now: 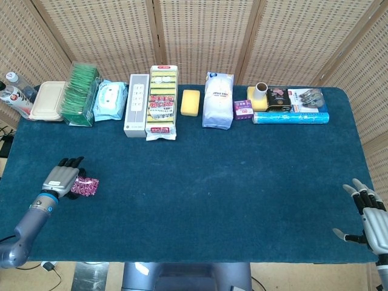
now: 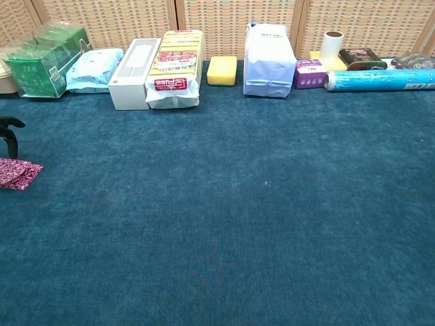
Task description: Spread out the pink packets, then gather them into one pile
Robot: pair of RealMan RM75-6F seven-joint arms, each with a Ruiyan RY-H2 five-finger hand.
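Observation:
Pink patterned packets (image 1: 85,187) lie in a small bunch on the blue cloth near the table's left edge; the chest view shows them (image 2: 17,173) lying flat at its left border. My left hand (image 1: 60,176) sits over their left side with its fingers stretched forward, and only a dark fingertip (image 2: 9,126) shows in the chest view, just above the packets. How many packets there are I cannot tell. My right hand (image 1: 370,219) hovers at the table's front right corner, fingers spread, holding nothing.
A row of goods lines the back edge: a green tea box (image 1: 80,95), wipes (image 1: 110,100), a white box (image 1: 136,105), a sponge pack (image 1: 162,102), a yellow sponge (image 1: 190,102), a white bag (image 1: 218,100), and a blue roll (image 1: 290,117).

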